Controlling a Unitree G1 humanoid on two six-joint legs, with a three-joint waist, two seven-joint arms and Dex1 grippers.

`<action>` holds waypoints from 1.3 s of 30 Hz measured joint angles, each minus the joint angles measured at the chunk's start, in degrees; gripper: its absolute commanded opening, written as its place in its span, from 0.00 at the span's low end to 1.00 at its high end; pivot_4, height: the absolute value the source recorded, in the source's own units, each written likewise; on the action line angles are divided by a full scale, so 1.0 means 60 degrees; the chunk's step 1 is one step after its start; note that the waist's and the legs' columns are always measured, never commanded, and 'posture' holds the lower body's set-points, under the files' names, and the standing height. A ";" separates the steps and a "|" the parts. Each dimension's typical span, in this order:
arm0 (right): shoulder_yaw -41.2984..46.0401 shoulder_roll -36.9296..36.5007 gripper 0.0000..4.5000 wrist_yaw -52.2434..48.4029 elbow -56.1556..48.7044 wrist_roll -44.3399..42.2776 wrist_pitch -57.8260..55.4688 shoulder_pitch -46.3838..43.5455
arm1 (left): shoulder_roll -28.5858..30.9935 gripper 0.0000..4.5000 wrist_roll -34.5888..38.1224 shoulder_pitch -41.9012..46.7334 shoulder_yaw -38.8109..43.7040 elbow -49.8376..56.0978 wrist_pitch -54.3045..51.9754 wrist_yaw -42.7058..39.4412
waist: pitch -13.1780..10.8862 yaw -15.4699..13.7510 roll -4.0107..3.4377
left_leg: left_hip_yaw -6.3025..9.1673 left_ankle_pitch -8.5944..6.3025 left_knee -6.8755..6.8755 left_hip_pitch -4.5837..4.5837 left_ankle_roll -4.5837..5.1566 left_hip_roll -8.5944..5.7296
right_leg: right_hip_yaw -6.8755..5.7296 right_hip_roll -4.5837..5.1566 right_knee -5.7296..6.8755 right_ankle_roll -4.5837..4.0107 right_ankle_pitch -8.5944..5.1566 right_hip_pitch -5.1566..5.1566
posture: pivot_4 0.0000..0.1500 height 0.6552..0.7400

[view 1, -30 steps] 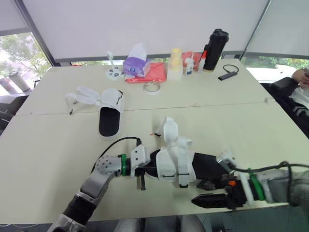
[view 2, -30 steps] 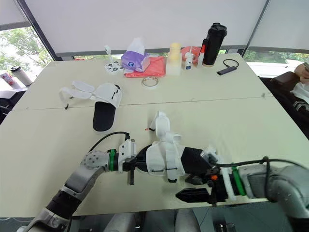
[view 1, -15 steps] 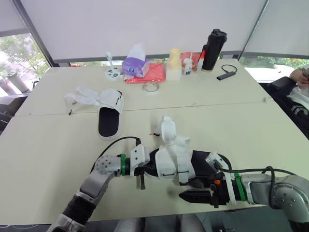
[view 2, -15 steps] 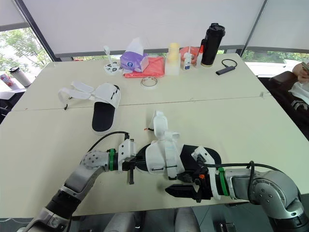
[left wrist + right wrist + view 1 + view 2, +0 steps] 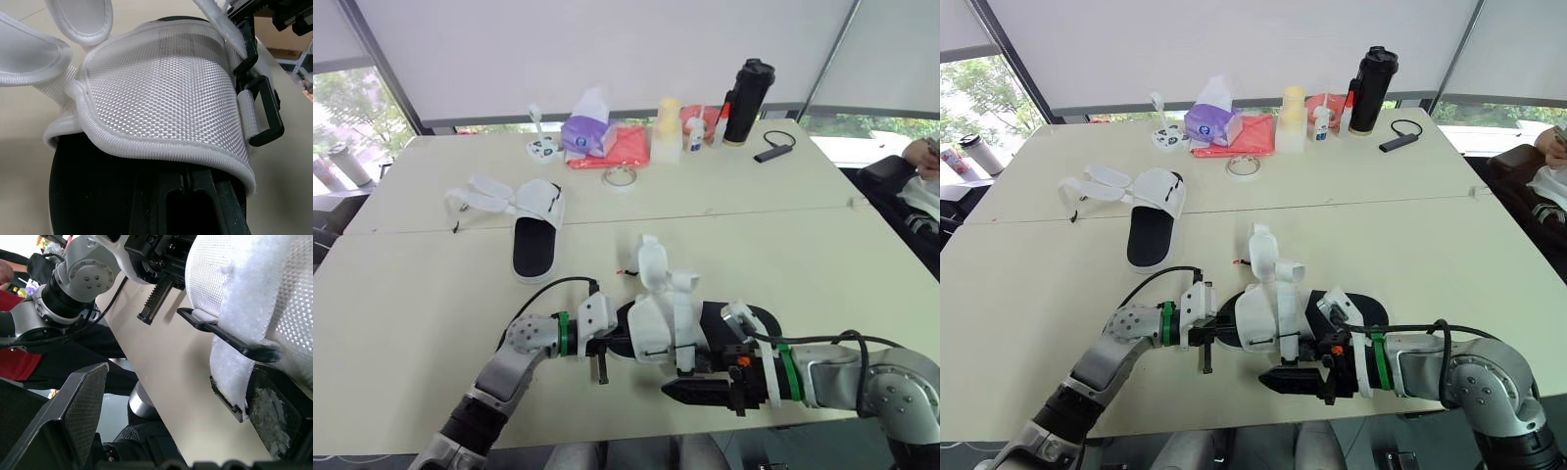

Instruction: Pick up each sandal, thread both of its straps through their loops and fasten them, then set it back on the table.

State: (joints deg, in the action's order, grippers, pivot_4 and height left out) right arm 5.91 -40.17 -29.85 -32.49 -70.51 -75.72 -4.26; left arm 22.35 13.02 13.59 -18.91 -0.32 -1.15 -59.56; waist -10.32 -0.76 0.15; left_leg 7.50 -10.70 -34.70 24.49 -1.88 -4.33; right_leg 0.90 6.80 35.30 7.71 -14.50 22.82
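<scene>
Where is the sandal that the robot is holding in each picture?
Left eye view: the held sandal is low in the middle.
Right eye view: the held sandal is low, slightly left of the middle.
Left wrist view: very close, its white mesh upper over the black sole.
Right wrist view: very close, the mesh and a fuzzy strap.
Shared landmark: the black loop on its side.

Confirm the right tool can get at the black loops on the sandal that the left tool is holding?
Probably yes. The right tool is open and sits right beside the sandal, at the edge where its black loops hang. Nothing lies between them, and the left tool grips the other end.
</scene>
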 measured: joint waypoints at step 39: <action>0.0371 -0.3786 0.01 -0.2580 -0.2420 -0.0852 0.1297 0.1063 | -0.0133 0.00 0.0000 0.0068 -0.0029 -0.0095 0.0001 -0.0014 | -0.0005 -0.0024 -0.0001 | -0.0018 -0.0025 -0.0003 0.0028 -0.0017 -0.0001 | -0.0006 0.0019 -0.0039 -0.0001 -0.0002 0.0010 | 1.00 1.00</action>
State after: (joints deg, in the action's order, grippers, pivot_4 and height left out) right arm 8.14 -62.88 -45.33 -47.01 -75.62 -67.94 2.12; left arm 21.55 13.02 14.00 -19.08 -0.90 -1.14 -59.65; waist -10.35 -0.90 0.15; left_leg 7.40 -10.85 -34.72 24.66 -1.98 -4.33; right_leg 0.87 6.92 35.06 7.70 -14.51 22.88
